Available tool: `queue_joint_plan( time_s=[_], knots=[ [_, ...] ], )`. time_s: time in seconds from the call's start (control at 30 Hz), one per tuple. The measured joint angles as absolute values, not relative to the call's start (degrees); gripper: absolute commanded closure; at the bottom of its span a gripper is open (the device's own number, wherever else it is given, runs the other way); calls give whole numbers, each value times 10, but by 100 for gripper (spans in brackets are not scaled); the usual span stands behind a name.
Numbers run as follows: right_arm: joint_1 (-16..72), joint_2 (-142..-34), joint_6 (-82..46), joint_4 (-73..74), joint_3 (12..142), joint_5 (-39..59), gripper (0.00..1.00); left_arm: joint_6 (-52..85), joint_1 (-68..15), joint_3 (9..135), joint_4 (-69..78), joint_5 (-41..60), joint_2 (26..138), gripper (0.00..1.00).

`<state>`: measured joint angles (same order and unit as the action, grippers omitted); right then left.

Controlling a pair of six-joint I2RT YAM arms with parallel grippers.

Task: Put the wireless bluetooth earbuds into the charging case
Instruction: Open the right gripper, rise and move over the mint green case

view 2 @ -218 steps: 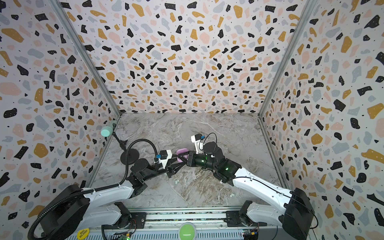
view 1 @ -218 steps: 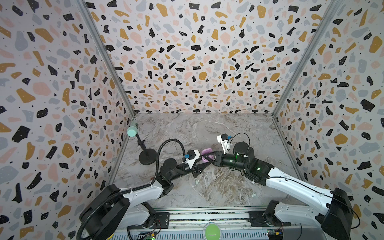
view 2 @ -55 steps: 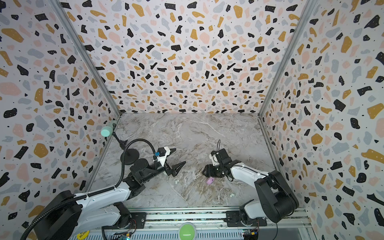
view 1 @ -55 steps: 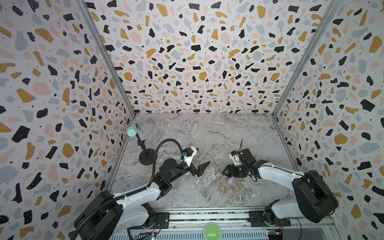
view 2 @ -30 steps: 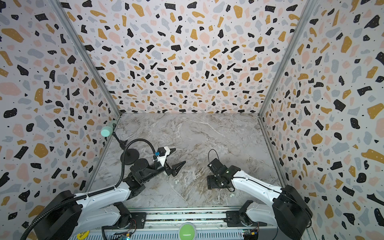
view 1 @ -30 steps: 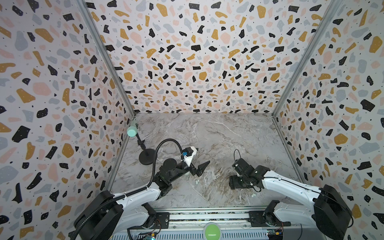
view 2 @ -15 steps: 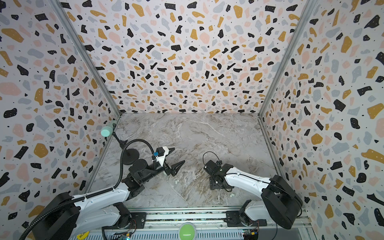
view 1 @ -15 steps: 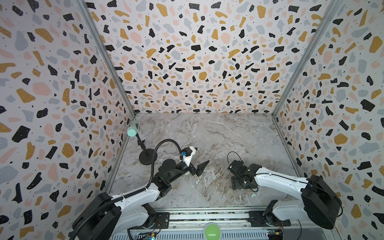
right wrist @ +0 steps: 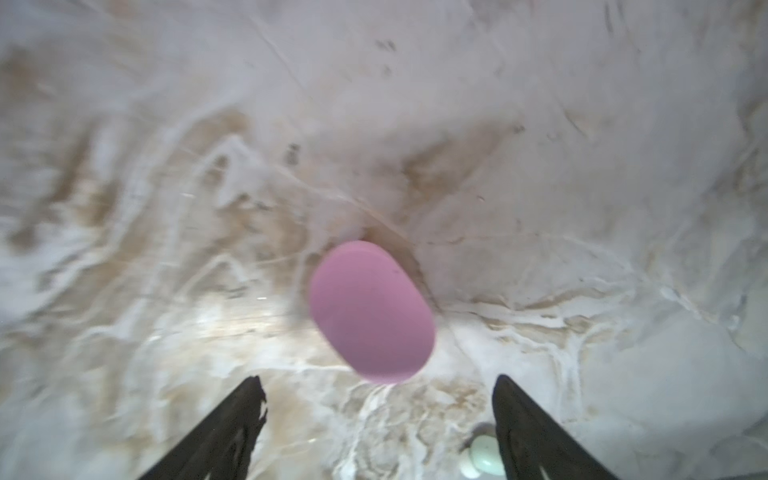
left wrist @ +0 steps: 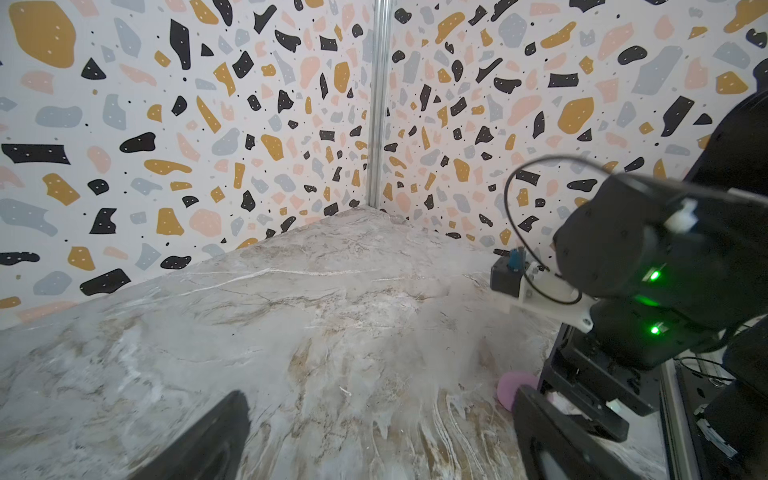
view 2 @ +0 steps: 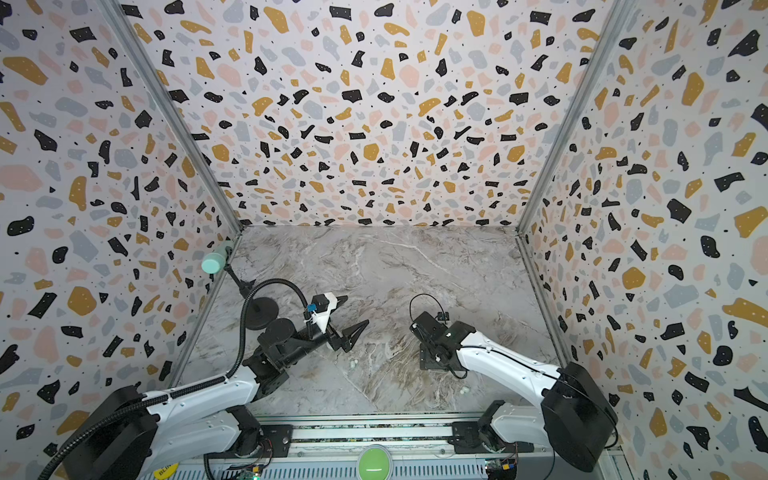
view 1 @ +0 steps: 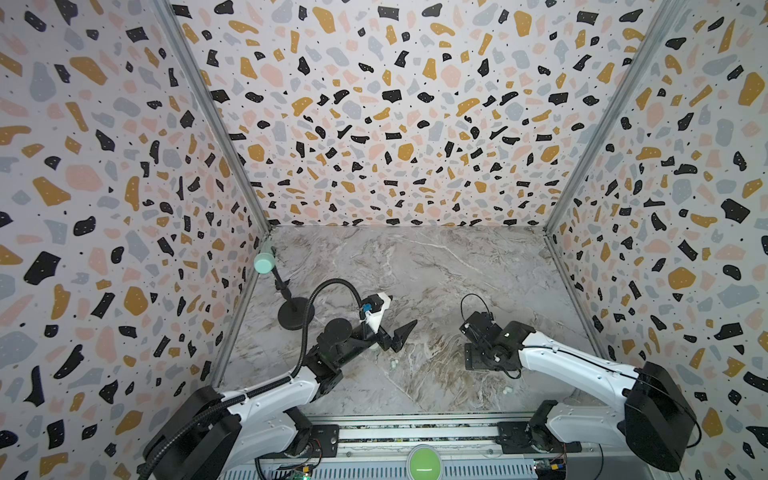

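The charging case (right wrist: pixel 371 309) is a smooth lilac-pink oval lying flat on the marble, with no opening showing. My right gripper (right wrist: pixel 378 380) points down at it, open, with the case just ahead of its fingertips and untouched. In both top views this gripper (view 1: pixel 478 359) (view 2: pixel 432 359) hides the case. The left wrist view shows an edge of the case (left wrist: pixel 513 386) beneath it. Tiny pale earbuds (right wrist: pixel 484 456) lie beside one right finger. Pale earbuds (view 1: pixel 507 390) also lie near the front, with more earbuds (view 1: pixel 394 362) nearer the left arm. My left gripper (view 1: pixel 401 332) (left wrist: pixel 382 436) hovers open and empty.
A black round-based stand with a mint-green head (view 1: pixel 264 262) rises at the left wall, its base (view 1: pixel 296 318) on the floor behind the left arm. Terrazzo walls close three sides. A metal rail (view 1: pixel 415 432) with a green button runs along the front.
The right gripper has moved sideways and down to the pink case, turning sharply while its jaws spread wider. The left arm has hardly moved.
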<state>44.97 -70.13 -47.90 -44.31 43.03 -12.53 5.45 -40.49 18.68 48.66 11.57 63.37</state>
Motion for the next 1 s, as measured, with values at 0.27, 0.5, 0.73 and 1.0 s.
queue_joint_plan(
  time_s=[0.27, 0.5, 0.73, 1.0],
  knots=[
    [485, -702, -440, -413, 508, -72, 12, 73, -405, 188, 423, 52, 604, 0],
    [504, -765, -358, -327, 515, -22, 12, 125, -405, 197, 299, -44, 536, 0],
    [526, -844, -247, -226, 554, 28, 12, 198, -398, 236, 114, -162, 451, 0],
    [559, -938, -136, -144, 607, 72, 12, 267, -348, 279, -55, -204, 413, 0]
  ],
)
